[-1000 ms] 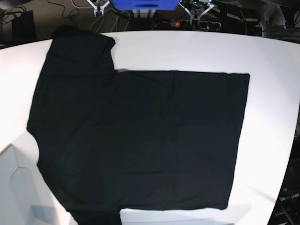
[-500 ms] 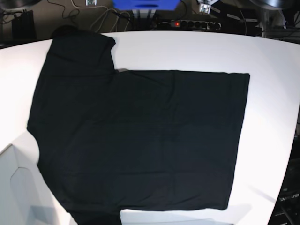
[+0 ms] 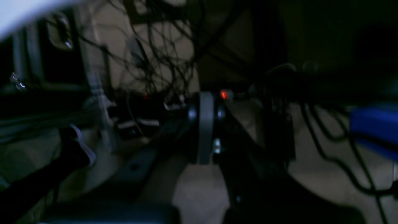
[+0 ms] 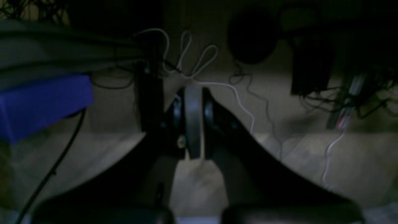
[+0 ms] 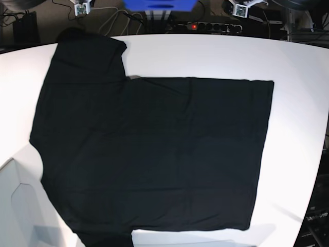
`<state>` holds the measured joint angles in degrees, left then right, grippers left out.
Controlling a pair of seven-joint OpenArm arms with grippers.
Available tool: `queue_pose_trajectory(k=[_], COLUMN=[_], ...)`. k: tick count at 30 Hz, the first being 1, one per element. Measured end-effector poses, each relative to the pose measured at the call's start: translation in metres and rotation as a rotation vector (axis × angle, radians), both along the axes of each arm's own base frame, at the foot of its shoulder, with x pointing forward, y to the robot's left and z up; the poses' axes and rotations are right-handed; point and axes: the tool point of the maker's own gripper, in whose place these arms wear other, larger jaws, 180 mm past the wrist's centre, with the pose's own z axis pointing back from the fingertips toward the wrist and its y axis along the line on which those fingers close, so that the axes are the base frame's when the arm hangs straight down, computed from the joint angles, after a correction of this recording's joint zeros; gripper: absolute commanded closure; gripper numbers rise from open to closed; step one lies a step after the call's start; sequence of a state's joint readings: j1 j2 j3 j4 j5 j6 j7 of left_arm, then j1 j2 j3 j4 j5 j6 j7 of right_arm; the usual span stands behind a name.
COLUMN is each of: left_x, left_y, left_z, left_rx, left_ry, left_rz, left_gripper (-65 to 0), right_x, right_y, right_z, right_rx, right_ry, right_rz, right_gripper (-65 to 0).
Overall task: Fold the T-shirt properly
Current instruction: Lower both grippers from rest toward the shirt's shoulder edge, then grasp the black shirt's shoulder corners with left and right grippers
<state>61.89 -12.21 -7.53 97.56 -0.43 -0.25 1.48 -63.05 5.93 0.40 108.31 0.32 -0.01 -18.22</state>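
The black T-shirt (image 5: 154, 154) lies spread flat on the white table (image 5: 300, 98), one sleeve (image 5: 87, 56) pointing to the far left; the other sleeve runs off the near edge. No print shows. Both grippers are off the table, behind its far edge. My right gripper (image 5: 82, 7) is at the top left and my left gripper (image 5: 240, 9) at the top right of the base view. In the right wrist view the gripper (image 4: 192, 119) has its fingers pressed together, empty. In the left wrist view the gripper (image 3: 205, 124) is also shut and empty. Both wrist views show mostly the dark floor and cables.
A blue box (image 5: 159, 4) and a power strip with a red light (image 5: 205, 25) sit behind the table's far edge among cables. A white panel (image 5: 15, 206) overlaps the near left corner. Bare table shows to the right of the shirt.
Both grippers have moved outward along the far edge, the right one further left and the left one further right. The T-shirt has not moved.
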Motion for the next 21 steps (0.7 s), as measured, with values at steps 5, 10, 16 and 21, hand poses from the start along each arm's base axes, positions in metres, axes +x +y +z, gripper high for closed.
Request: queue_pose_trajectory(k=[5, 10, 16, 21], left_x=[0.019, 0.039, 0.077, 0.092], left_y=[0.002, 0.024, 0.050, 0.084], left_z=[0.029, 0.052, 0.063, 0.076], left_rx=[-0.022, -0.085, -0.185, -0.189], left_ry=[-0.079, -0.104, -0.114, -0.159], left_rz=[0.035, 0.161, 0.275, 0.389], left_gripper=[0.0, -0.1, -6.5, -30.5], right_x=[0.016, 0.038, 0.071, 0.086], right_y=[-0.021, -0.041, -0.044, -0.043], right_z=[0.019, 0.034, 0.038, 0.038], right_rx=[-0.053, -0.105, -0.112, -0.107], right_ry=[-0.053, -0.128, -0.213, -0.243], right_rz=[-0.024, -0.042, -0.051, -0.053], right_gripper=[0.0, 0.0, -5.4, -23.8])
